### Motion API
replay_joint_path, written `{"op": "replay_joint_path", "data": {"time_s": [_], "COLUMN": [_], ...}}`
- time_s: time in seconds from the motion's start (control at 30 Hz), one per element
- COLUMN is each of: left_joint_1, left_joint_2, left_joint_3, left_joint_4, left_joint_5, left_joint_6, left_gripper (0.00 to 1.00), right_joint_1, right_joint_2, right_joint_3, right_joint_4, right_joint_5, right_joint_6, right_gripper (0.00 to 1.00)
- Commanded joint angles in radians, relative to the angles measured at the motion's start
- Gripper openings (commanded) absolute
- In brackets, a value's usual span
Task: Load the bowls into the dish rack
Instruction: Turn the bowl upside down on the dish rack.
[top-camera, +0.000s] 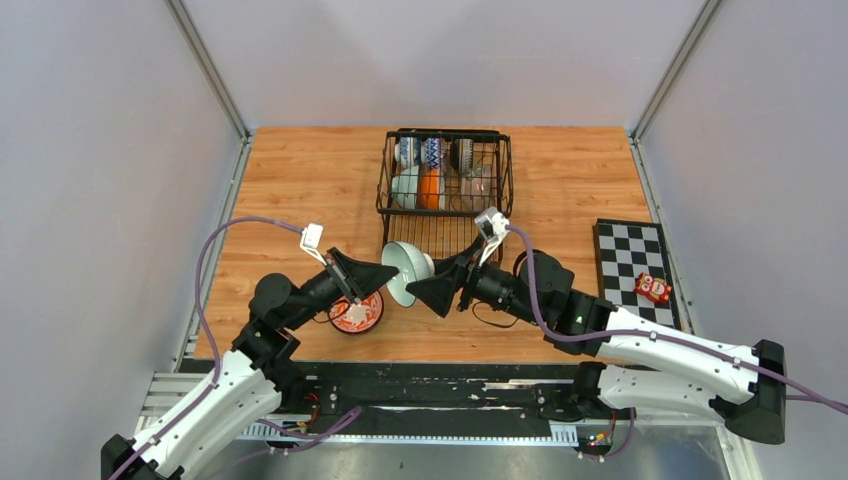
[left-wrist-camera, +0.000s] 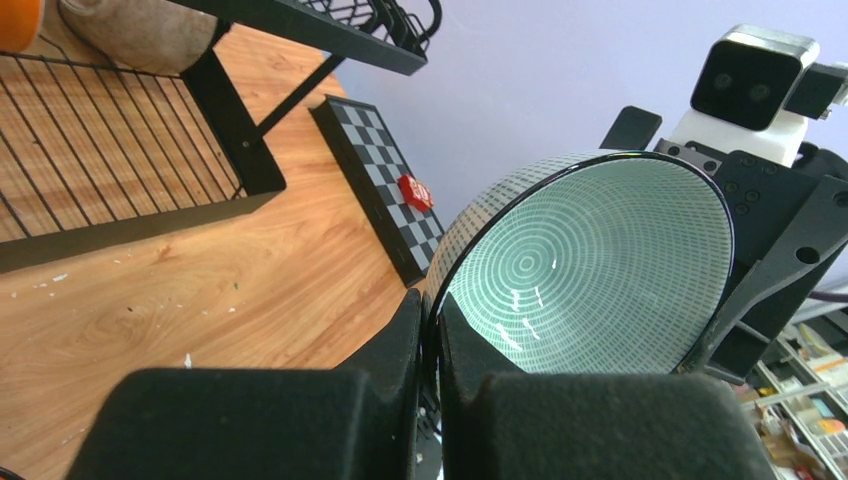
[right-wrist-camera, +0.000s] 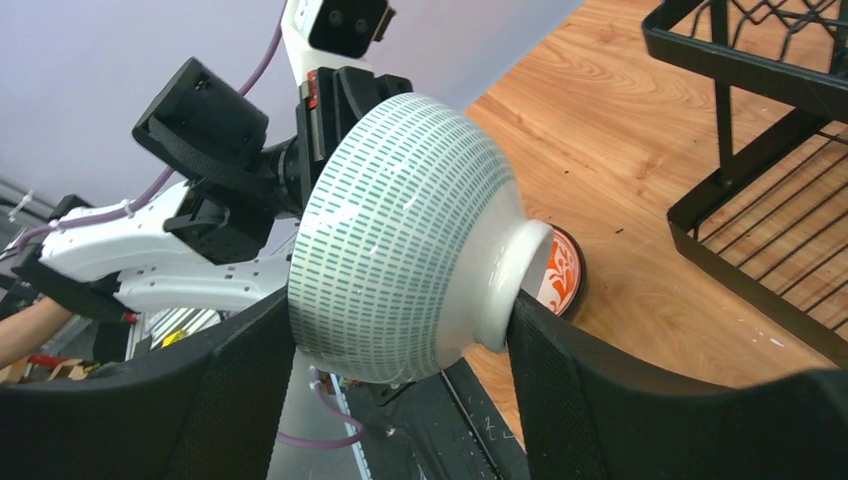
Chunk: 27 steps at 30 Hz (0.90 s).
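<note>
A pale green patterned bowl hangs on its side in the air between the arms, in front of the black wire dish rack. My left gripper is shut on its rim. My right gripper spans the bowl from rim to foot, with both fingers closing on it. A white bowl with a red pattern sits on the table under the left arm. Several bowls stand in the rack, among them an orange one and a blue-and-white one.
A black-and-white checkered board lies at the right with a small red object on it. Metal frame posts stand at the table's back corners.
</note>
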Motion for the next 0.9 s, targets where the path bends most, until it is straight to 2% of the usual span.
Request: {"op": "replay_joint_path", "data": {"time_s": [0.0,0.03,0.07,0.1,0.13,0.47,0.6,0.87], "left_joint_1": [-0.005,-0.005,-0.005,-0.005,-0.005,-0.004,-0.004,-0.005], "left_joint_2": [-0.012,-0.012,-0.013,-0.014,-0.015,-0.013,-0.003,-0.015], "left_joint_3": [-0.013,-0.012,-0.015,-0.016,-0.017,-0.024,-0.026,-0.006], "left_joint_4": [0.065,0.068,0.069,0.070,0.072,0.061,0.056,0.007], "left_joint_5": [0.012,0.014,0.014,0.015,0.016,0.017,0.015,-0.003], "left_joint_6": [0.003,0.001,0.001,0.001,0.001,0.000,-0.005,0.011], "left_gripper": [0.00,0.00,0.00,0.00,0.00,0.01,0.10,0.35], "right_joint_1": [-0.008,-0.009,-0.009,-0.008,-0.009,-0.008,-0.009,-0.008], "right_joint_2": [0.021,0.028,0.035,0.041,0.045,0.026,0.015,-0.020], "right_joint_3": [0.010,0.013,0.019,0.023,0.027,0.022,0.023,0.029], "right_joint_4": [0.069,0.071,0.071,0.064,0.058,0.055,0.039,-0.002], "right_joint_5": [-0.005,-0.007,-0.011,-0.007,-0.004,0.055,0.073,0.111], "right_joint_6": [0.001,-0.003,-0.008,-0.009,-0.012,-0.032,-0.041,-0.069], "right_gripper": [0.61,0.44,0.22,0.06,0.03,0.03,0.03,0.03]}}
